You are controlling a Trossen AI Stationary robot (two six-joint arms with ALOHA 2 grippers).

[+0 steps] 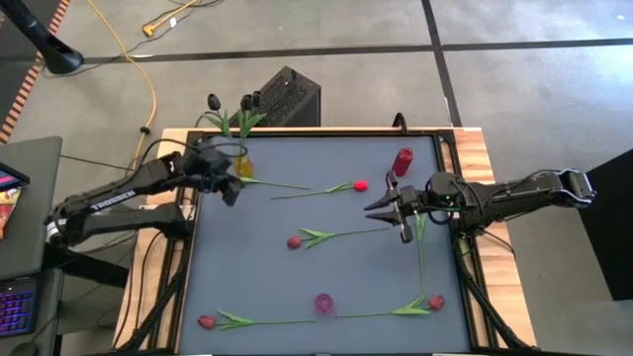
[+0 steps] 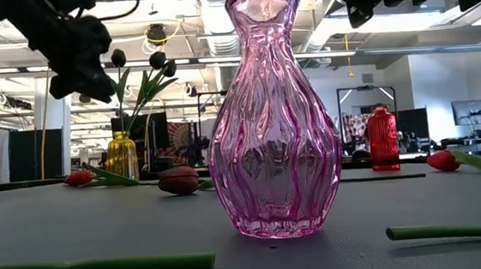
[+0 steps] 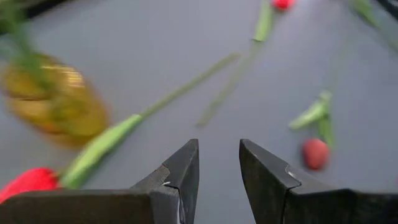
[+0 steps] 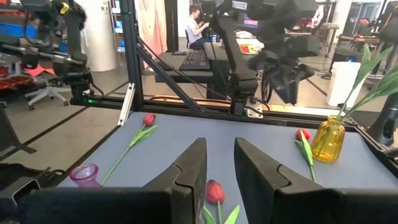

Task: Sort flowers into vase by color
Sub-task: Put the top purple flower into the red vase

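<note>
Tulips lie flat on the grey table: a red head (image 1: 361, 185), a crimson head (image 1: 294, 241) (image 4: 214, 191), red heads near the front corners (image 1: 206, 321) (image 1: 436, 303), and one red head (image 3: 28, 180) beside the yellow vase (image 1: 240, 166). That vase holds near-black tulips (image 1: 247, 99). A red vase (image 1: 403, 160) and a pink vase (image 1: 323, 304) (image 2: 273, 115) stand upright. My left gripper (image 1: 229, 193) (image 3: 217, 146) is open above the stem next to the yellow vase. My right gripper (image 1: 401, 213) (image 4: 219, 142) is open over the stem end of the crimson tulip.
A long stem (image 1: 420, 257) runs along the table's right side toward the near edge. Two stems (image 2: 96, 267) (image 2: 454, 231) lie in front of the pink vase. A black box (image 1: 287, 94) sits behind the far edge. A person (image 4: 198, 25) sits beyond the table.
</note>
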